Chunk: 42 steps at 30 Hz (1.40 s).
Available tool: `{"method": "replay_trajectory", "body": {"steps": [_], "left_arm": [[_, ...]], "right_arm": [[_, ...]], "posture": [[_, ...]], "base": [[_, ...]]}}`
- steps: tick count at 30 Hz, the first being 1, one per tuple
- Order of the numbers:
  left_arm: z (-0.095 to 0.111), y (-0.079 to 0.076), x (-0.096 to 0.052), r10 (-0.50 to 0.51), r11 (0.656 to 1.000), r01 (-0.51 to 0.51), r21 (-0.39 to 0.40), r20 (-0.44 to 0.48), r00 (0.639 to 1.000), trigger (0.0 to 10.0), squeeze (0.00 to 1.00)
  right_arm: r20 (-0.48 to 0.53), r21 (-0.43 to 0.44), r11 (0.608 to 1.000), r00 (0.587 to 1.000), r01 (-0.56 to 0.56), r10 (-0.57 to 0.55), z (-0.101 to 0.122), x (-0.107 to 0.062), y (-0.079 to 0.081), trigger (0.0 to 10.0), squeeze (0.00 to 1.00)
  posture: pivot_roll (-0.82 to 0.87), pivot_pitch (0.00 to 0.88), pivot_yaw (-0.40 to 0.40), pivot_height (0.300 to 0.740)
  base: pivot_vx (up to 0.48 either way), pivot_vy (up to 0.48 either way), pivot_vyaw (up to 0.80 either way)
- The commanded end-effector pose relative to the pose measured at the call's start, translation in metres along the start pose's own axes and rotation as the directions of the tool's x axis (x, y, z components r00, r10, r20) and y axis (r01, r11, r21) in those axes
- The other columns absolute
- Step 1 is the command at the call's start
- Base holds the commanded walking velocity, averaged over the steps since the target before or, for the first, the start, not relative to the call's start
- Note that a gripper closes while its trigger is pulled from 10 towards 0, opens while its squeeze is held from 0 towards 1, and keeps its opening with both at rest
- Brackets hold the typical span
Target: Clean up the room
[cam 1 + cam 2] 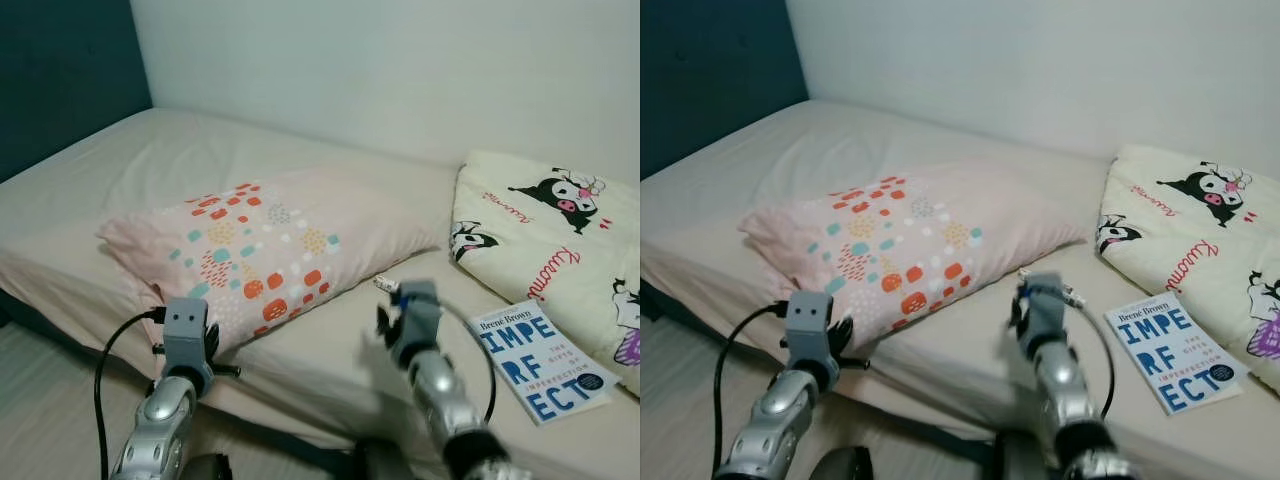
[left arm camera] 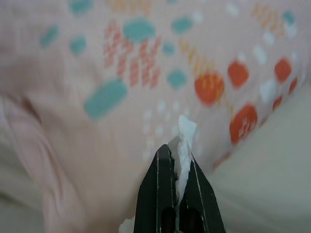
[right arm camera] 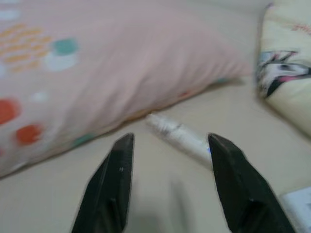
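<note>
While its fingers stand wide apart with nothing between them, the right gripper (image 3: pixel 167 187) hovers low over the sheet and faces a small crumpled wrapper (image 3: pixel 181 137) that lies just beyond the fingertips, close to the near edge of the pillow (image 1: pixel 265 250). The left gripper (image 2: pixel 177 167) is pinched tight on a white scrap of tissue (image 2: pixel 184 138), which sticks up between the fingertips; it sits just in front of the pillow's near left corner. My reading is that the litter-picking step is under way: one scrap is already in hand and the wrapper is the next piece to collect. That move calls for the right gripper to ease forward and down so the wrapper sits between the fingers, then close gently, since the piece looks light and could slide on the soft sheet or slip under the pillow. Farther right, a book (image 1: pixel 540 358) lies flat on the bed (image 1: pixel 90 190), just beside a folded quilt (image 1: pixel 560 240) printed with cartoon figures, and both may want tidying later. The bed takes up most of the scene under a pale beige sheet, with the pillow lying across the middle. A dark teal headboard (image 1: pixel 60 70) stands at the far left, a plain white wall (image 1: pixel 400 70) runs along the far side, and a strip of floor (image 1: pixel 40 400) shows near left.
</note>
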State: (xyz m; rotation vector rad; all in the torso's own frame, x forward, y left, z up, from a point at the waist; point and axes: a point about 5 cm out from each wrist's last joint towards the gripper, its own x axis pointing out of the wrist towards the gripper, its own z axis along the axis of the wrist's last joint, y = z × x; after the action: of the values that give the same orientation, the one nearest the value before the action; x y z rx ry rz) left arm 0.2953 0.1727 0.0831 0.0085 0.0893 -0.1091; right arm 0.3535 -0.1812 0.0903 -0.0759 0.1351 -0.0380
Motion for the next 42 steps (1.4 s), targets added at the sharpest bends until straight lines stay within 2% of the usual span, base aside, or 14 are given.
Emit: {"method": "replay_trajectory", "body": {"steps": [1,4,6,9,12,13,15,20,25,34,35,36,37,42], "left_arm": [[0.006,0.001,-0.001,-0.031,0.999,0.03,0.012,0.028,0.999,10.0,0.0],[0.011,-0.001,-0.002,-0.052,0.998,0.051,0.027,0.044,0.998,10.0,0.0],[0.02,-0.003,-0.007,-0.091,0.994,0.087,0.062,0.067,0.994,10.0,0.0],[0.032,-0.004,-0.015,-0.141,0.987,0.132,0.096,0.094,0.986,10.0,0.0],[0.035,-0.005,-0.019,-0.158,0.984,0.148,0.104,0.101,0.982,10.0,0.0],[0.043,-0.009,-0.024,-0.208,0.973,0.194,0.122,0.118,0.971,10.0,0.0],[0.043,-0.009,-0.024,-0.208,0.973,0.194,0.122,0.118,0.971,10.0,0.0],[0.063,-0.012,-0.025,-0.248,0.965,0.229,0.131,0.157,0.956,10.0,0.0],[0.084,-0.011,-0.022,-0.212,0.977,0.2,0.081,0.207,0.955,10.0,0.0],[0.096,-0.015,-0.033,-0.237,0.972,0.233,0.044,0.206,0.949,10.0,0.0],[0.098,-0.015,-0.034,-0.237,0.971,0.234,0.042,0.205,0.95,10.0,0.0],[0.1,-0.013,-0.037,-0.237,0.971,0.234,0.042,0.207,0.949,10.0,0.0],[0.103,-0.011,-0.039,-0.233,0.972,0.23,0.042,0.206,0.95,10.0,0.0],[0.11,-0.006,-0.047,-0.223,0.975,0.22,0.039,0.2,0.954,10.0,0.0]], "right_arm": [[-0.076,-0.009,0.999,0.996,0.039,-0.039,-0.009,0.002,-0.009,10.0,1.0],[-0.08,-0.029,0.998,0.995,0.06,-0.062,-0.001,0.006,-0.018,10.0,1.0],[-0.104,-0.023,0.994,0.989,0.106,-0.108,0.006,0.011,-0.037,10.0,1.0],[-0.131,-0.011,0.987,0.978,0.161,-0.161,0.012,0.013,-0.056,10.0,1.0],[-0.134,-0.015,0.986,0.977,0.167,-0.168,0.013,0.013,-0.059,10.0,1.0],[-0.141,-0.041,0.983,0.973,0.179,-0.183,0.015,0.013,-0.066,10.0,1.0],[-0.141,-0.041,0.983,0.973,0.179,-0.183,0.015,0.013,-0.066,10.0,1.0],[-0.136,-0.091,0.976,0.968,0.199,-0.21,0.023,0.014,-0.079,10.0,1.0],[-0.112,-0.141,0.965,0.965,0.219,-0.235,0.033,0.012,-0.098,10.0,1.0],[-0.074,-0.167,0.954,0.961,0.251,-0.266,0.042,0.012,-0.108,10.0,1.0],[-0.068,-0.175,0.95,0.959,0.26,-0.275,0.043,0.012,-0.11,10.0,0.95],[-0.058,-0.175,0.947,0.957,0.27,-0.284,0.046,0.012,-0.113,10.0,0.55],[-0.046,-0.171,0.944,0.955,0.282,-0.293,0.049,0.012,-0.115,10.0,0.0],[-0.012,-0.145,0.938,0.947,0.316,-0.321,0.058,0.011,-0.122,10.0,0.0]], "posture": [[0.01,0.15,-0.094,0.581],[0.02,0.163,-0.094,0.581],[0.06,0.239,-0.079,0.581],[0.08,0.269,-0.067,0.581],[0.09,0.294,-0.059,0.581],[0.11,0.316,-0.056,0.581],[0.11,0.316,-0.056,0.581],[0.14,0.378,-0.035,0.581],[0.17,0.419,-0.019,0.581],[0.23,0.452,0.012,0.581],[0.23,0.452,0.012,0.581],[0.26,0.463,0.023,0.581],[0.28,0.467,0.031,0.581],[0.32,0.463,0.052,0.581]], "base": [[0.0,0.0,0.0],[0.0,0.0,0.0],[0.0,0.0,0.0],[0.0,0.0,0.0],[0.0,0.0,0.0],[0.0,0.0,0.0],[0.0,0.0,0.0],[0.0,0.0,0.0],[0.0,0.0,0.0],[0.0,0.0,0.0],[0.0,0.0,0.0],[0.0,0.0,0.0],[0.0,0.0,0.0],[0.0,0.0,0.0]]}}
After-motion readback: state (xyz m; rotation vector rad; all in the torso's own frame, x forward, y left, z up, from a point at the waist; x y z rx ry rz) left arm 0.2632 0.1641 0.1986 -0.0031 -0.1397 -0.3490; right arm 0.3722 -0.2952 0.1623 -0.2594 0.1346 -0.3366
